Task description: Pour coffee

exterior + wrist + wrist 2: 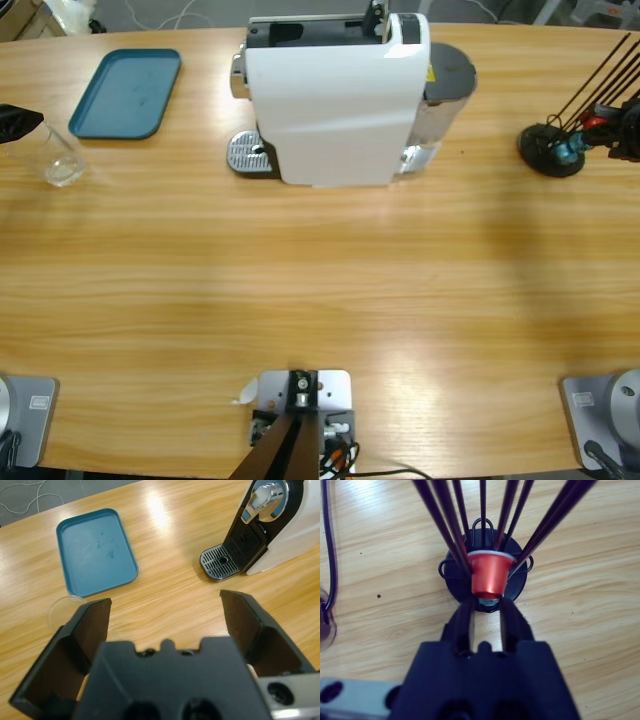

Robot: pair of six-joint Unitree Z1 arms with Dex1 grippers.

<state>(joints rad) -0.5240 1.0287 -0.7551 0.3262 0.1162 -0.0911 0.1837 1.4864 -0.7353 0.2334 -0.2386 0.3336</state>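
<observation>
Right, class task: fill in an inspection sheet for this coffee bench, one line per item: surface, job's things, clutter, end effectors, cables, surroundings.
Surface: long wooden table, bare across the middle.
Job's things: white coffee machine with drip grate; clear glass tumbler; no coffee seen in it.
Clutter: teal tray, empty; black wire capsule rack holding a red capsule.
End effectors: left end effector open above the table; right end effector nearly closed at the capsule's base.
Cables: pale cable on the floor.
Surroundings: grey floor.

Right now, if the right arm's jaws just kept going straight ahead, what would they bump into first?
Probably the red capsule held in the black wire rack; the right gripper points almost straight at it, jaws close together just beneath it. Whether they touch is unclear.
</observation>
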